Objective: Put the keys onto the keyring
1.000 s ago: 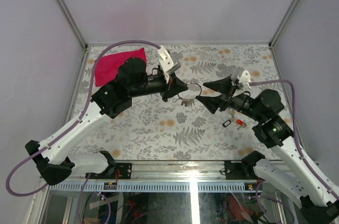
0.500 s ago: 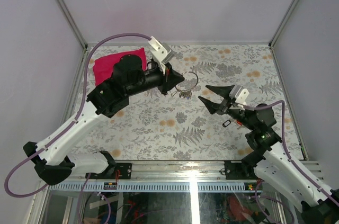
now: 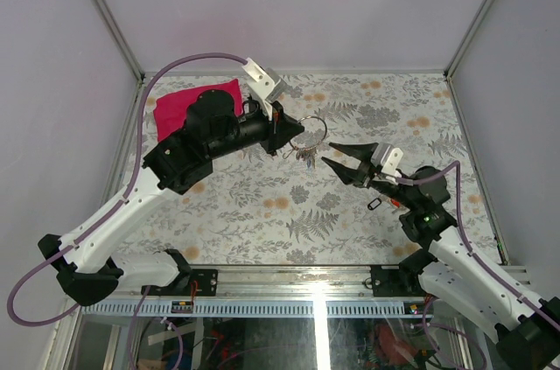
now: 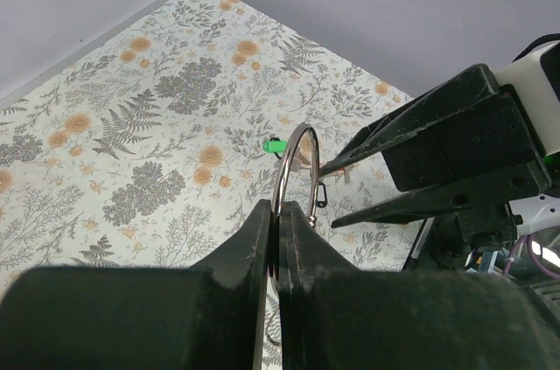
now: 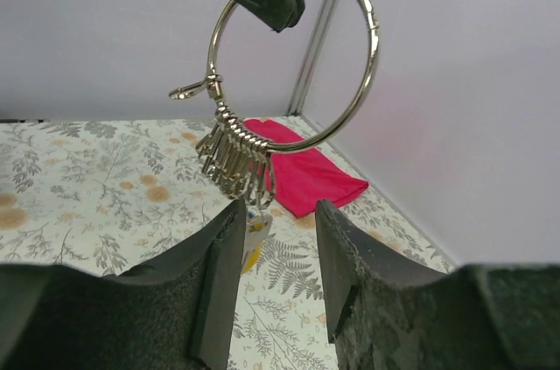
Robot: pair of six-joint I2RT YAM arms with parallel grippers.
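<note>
My left gripper (image 3: 291, 136) is shut on the keyring (image 3: 313, 128), a silver ring held upright above the table; the ring (image 4: 300, 144) rises from between the closed jaws. A cluster of silver clips (image 5: 234, 156) hangs from the ring (image 5: 367, 64), with a yellow and blue key tag (image 5: 255, 234) below it. My right gripper (image 3: 332, 154) is open just right of the hanging keys (image 3: 304, 154), with nothing between its fingers (image 5: 223, 247). A red key (image 3: 396, 202) and a small black clip (image 3: 374, 204) lie on the table under the right arm. A green key (image 4: 275, 147) lies on the table.
A pink cloth (image 3: 188, 105) lies at the table's back left corner and shows behind the ring as the cloth (image 5: 306, 173). Grey walls (image 3: 70, 81) enclose the floral table (image 3: 262, 204) on three sides.
The right gripper has moved down slightly and its jaws have narrowed. The left gripper has lifted and turned the ring slightly, then held still.
</note>
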